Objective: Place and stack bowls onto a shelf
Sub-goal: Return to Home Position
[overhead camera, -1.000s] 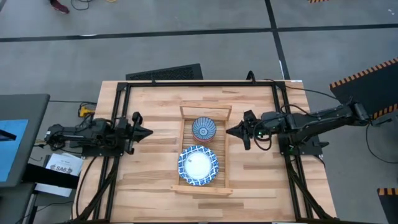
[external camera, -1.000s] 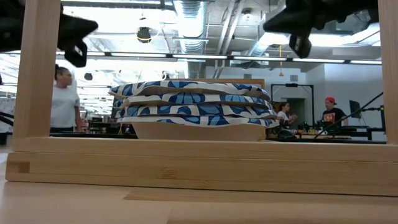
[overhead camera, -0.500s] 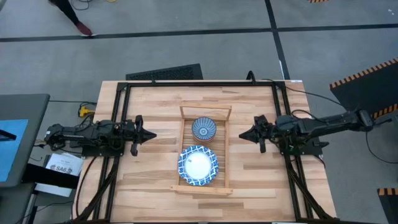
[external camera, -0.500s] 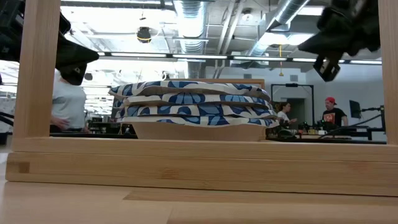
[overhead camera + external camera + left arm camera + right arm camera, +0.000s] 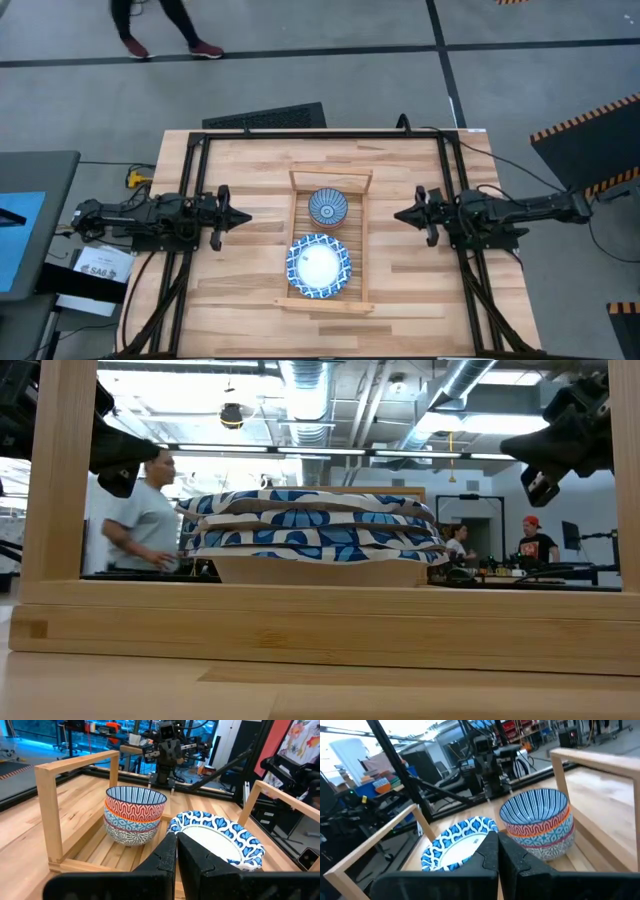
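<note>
The light-wood slatted shelf (image 5: 296,240) lies at the table's middle. On its near part rests a stack of wide blue-and-white bowls (image 5: 318,266), also in the low view (image 5: 312,535). On its far part stands a stack of small deep bowls (image 5: 328,207), a blue striped one on top, orange and patterned ones under it (image 5: 134,815). My left gripper (image 5: 243,215) is shut and empty, left of the shelf above the table. My right gripper (image 5: 399,216) is shut and empty, right of the shelf.
A black frame (image 5: 320,133) runs around the table's far and side edges. A dark keyboard-like panel (image 5: 265,116) lies beyond the far edge. Bare plank tabletop (image 5: 240,290) lies on both sides of the shelf. A person walks behind the table in the low view (image 5: 145,525).
My right gripper has drawn back from the shelf toward the table's right edge. My left gripper has lowered slightly. The bowls have stayed in place. A person has walked across the room behind the table.
</note>
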You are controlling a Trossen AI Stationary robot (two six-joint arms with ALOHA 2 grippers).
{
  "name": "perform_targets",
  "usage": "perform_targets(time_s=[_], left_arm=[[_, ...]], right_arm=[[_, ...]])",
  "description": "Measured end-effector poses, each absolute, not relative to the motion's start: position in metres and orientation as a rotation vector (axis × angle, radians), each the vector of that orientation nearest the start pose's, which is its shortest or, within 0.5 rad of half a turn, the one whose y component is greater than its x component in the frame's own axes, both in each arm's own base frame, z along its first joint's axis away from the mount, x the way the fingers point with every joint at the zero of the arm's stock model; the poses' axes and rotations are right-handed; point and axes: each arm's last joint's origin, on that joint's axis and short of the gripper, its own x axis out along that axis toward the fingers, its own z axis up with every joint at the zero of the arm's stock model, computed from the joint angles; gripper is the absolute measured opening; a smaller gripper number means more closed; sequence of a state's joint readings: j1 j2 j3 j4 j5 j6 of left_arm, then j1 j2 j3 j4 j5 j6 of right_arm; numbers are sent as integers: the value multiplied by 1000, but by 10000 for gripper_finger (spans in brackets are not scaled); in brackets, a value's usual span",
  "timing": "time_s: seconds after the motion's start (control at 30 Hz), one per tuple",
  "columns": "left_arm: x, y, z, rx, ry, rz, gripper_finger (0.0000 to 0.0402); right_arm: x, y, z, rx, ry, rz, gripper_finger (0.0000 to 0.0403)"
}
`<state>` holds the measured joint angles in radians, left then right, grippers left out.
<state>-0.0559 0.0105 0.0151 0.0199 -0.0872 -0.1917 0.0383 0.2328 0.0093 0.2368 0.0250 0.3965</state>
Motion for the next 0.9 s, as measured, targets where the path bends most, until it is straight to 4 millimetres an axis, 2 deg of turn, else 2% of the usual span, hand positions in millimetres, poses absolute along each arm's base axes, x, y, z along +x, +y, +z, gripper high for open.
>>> perform_targets(time_s=[0.57, 0.9], left_arm=[[97, -3, 170, -193, -25, 32, 0], [97, -3, 170, -193, -25, 32, 0]], right_arm=[[97, 3, 169, 280, -35, 19, 24], [97, 4, 168, 238, -22, 37, 25]])
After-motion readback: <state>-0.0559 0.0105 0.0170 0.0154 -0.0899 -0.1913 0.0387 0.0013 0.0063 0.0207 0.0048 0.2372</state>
